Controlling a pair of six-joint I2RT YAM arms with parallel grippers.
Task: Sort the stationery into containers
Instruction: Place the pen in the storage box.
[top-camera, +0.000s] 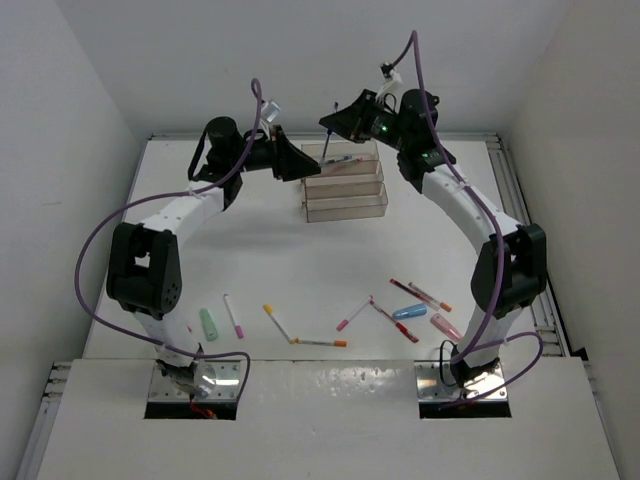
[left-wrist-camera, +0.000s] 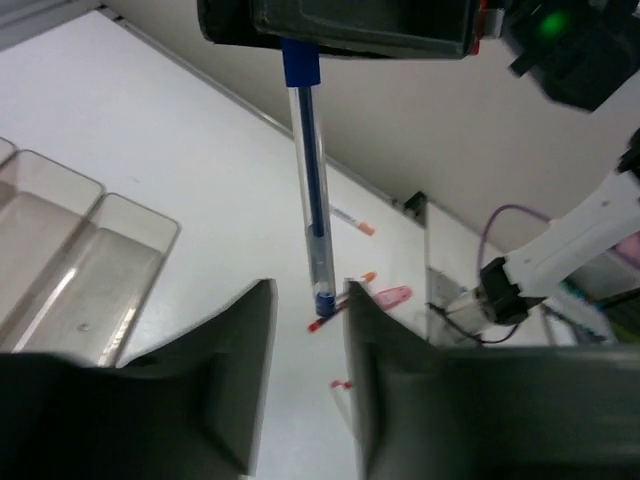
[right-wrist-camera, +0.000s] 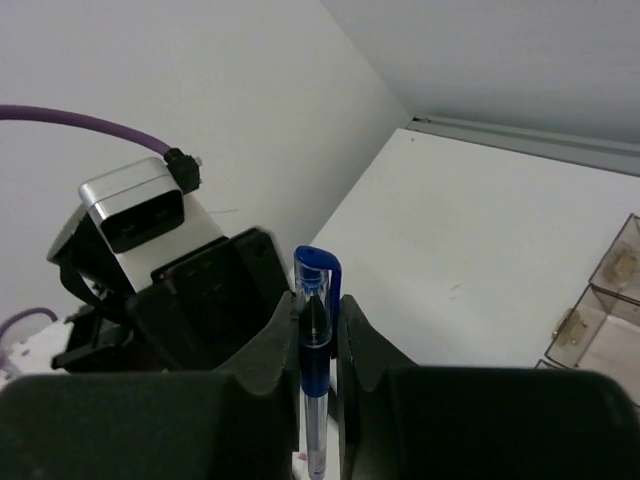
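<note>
1. Your right hand (right-wrist-camera: 315, 312) is clenched on a blue pen (right-wrist-camera: 314, 350). It grips the cap, and the pen hangs nearly upright above the surface (top-camera: 300, 260).
2. Your left hand (left-wrist-camera: 308, 300) is released, with its two fingers (left-wrist-camera: 240, 380) spread apart. In the left wrist view the pen's lower end sits between their tips. You cannot tell from these views whether it touches either one.
3. The two hands face each other closely at the far side of the surface, over the left end of the trays (top-camera: 345, 185). The left hand is the nearest obstacle to the pen.
4. The three clear trays form a stepped row just beside both hands. Two thin pens lie in the rearmost tray, and the other two look bare.
5. The rest of the stationery lies well apart from the hands, near the arm bases:
   - a green piece (top-camera: 208, 323) and a pink-capped pen (top-camera: 233, 316) on the left
   - a yellow-capped pen (top-camera: 277, 322) and an orange-tipped pen (top-camera: 320, 342) in the middle
   - a red pen (top-camera: 395, 322), a blue piece (top-camera: 409, 311) and a pink piece (top-camera: 445, 325) on the right
6. Purple cables (top-camera: 90, 270) loop off each arm, clear of the trays.
</note>
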